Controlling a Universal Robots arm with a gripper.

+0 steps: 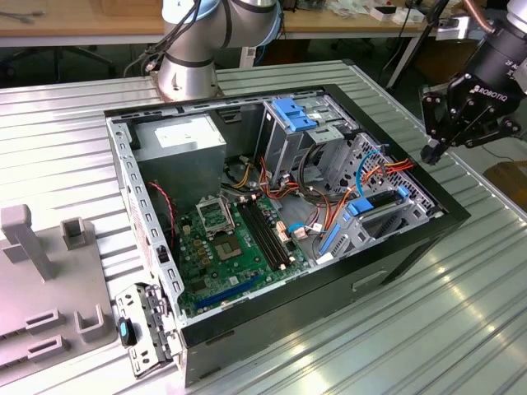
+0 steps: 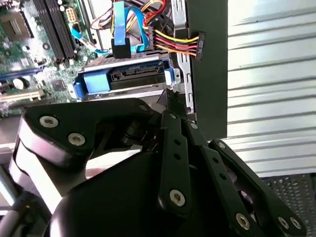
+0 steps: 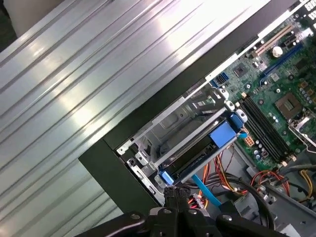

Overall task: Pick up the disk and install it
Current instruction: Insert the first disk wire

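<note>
Starting at the exterior view's left with the grey fixture blocks point(image 1: 37, 247) standing on the ribbed metal bench point(image 1: 461, 329), then crossing the open computer case point(image 1: 280, 321), passing the grey power supply point(image 1: 181, 140) and the green motherboard point(image 1: 222, 239), and arriving at the drive cage point(image 1: 387, 229) against the case wall on the exterior view's right. Finding the disk point(image 1: 380, 202) already lying inside that cage, blue rails running along its edges and nothing gripping it. Seeing that disk point(image 2: 136, 76) sitting level between the grey metal walls in the second wrist view, with the red and yellow power cables point(image 2: 168, 39) and a blue data cable point(image 2: 118, 19) hanging just beside it. Judging the pick-up as done and the sliding-in as done or nearly so, while not being able to tell whether it is fully seated or plugged in. Ending furthest right, outside the case wall and above the bench, with the gripper point(image 1: 431, 154) hovering, its fingers point(image 2: 170, 118) pressing together on nothing.
</note>
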